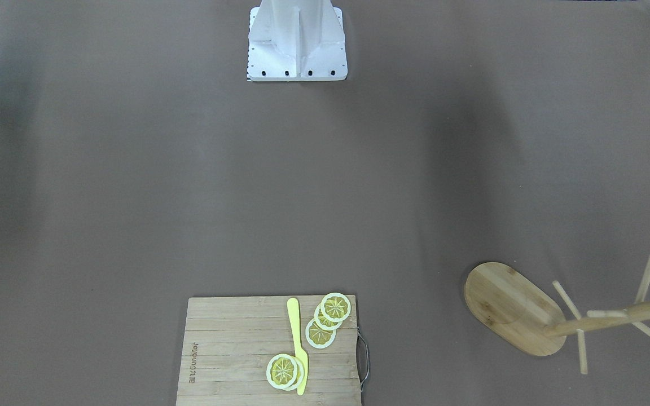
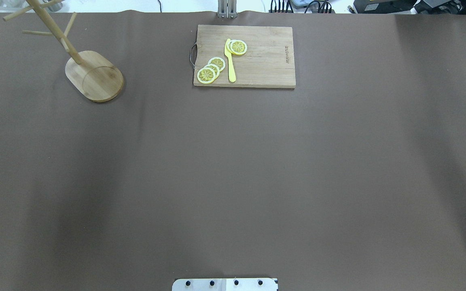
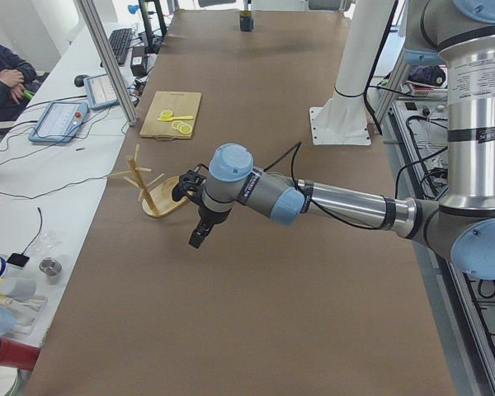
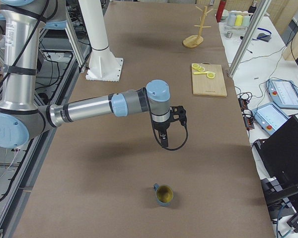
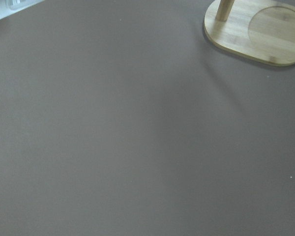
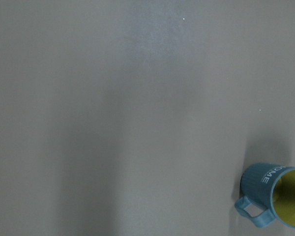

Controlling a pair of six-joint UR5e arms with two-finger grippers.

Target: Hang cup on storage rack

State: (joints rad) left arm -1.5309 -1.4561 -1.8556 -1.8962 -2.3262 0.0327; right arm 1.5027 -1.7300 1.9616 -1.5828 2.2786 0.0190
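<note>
Right gripper [image 4: 164,143] well apart from upright cup [image 6: 266,191], white "HOME" lettering

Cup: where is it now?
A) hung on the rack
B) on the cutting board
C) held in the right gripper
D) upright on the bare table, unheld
D: the cup stands upright on the table, apart from the right gripper, and the rack has bare pegs.

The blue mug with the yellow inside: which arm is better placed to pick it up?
The right, probably. The slate-blue mug with yellow interior stands near the right gripper and shows in its wrist view. The left gripper hovers by the bamboo mug tree.
</note>
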